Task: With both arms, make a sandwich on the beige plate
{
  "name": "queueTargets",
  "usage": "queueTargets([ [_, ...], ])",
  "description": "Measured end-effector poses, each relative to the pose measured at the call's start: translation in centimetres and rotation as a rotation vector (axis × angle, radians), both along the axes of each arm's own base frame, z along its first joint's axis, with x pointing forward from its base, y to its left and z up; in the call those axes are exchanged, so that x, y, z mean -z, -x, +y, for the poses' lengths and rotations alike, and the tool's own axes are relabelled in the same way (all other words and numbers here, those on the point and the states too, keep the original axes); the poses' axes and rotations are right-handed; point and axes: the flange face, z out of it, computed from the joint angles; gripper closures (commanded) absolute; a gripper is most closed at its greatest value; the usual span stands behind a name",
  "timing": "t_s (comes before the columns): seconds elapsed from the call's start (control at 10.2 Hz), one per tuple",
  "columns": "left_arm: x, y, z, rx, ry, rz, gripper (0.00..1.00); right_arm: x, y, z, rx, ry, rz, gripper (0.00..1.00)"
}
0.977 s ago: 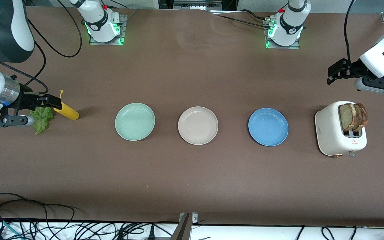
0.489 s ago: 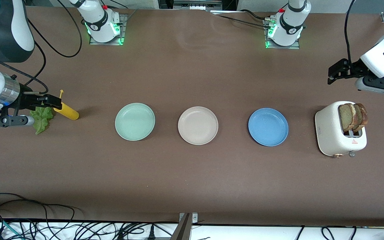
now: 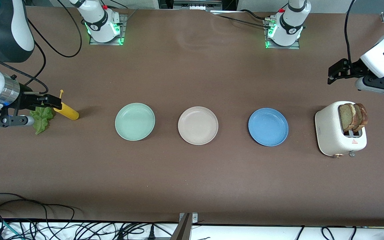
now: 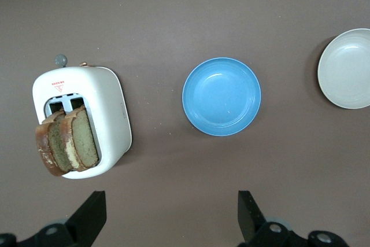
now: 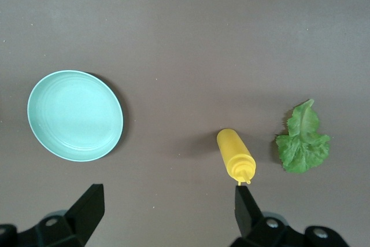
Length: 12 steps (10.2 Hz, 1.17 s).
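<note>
The beige plate (image 3: 198, 125) is empty and sits in the middle of the table between two other plates; its rim also shows in the left wrist view (image 4: 347, 69). Two brown-crusted bread slices (image 3: 353, 116) stand up out of a white toaster (image 3: 333, 135), and they show in the left wrist view too (image 4: 66, 146). A ruffled green lettuce leaf (image 3: 42, 118) lies flat on the table at the right arm's end (image 5: 303, 140). My left gripper (image 3: 332, 74) is open and empty over bare table beside the toaster (image 4: 171, 215). My right gripper (image 3: 53, 101) is open and empty over the table beside the lettuce (image 5: 167, 212).
A mint-green plate (image 3: 135, 121) (image 5: 75, 115) and a blue plate (image 3: 268, 126) (image 4: 221, 96) flank the beige plate. A yellow squeeze bottle (image 3: 66, 111) (image 5: 235, 155) lies beside the lettuce. Cables hang along the table edge nearest the front camera.
Nothing has moved.
</note>
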Motion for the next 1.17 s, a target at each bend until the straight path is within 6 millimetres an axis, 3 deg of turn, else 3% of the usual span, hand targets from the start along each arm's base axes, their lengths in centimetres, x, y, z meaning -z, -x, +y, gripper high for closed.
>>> queueTargets([
  [1.17,0.2,0.2,1.3,-0.017,-0.026,0.020,0.00,0.0,0.0,0.0,0.000,0.000,0.000,0.00],
])
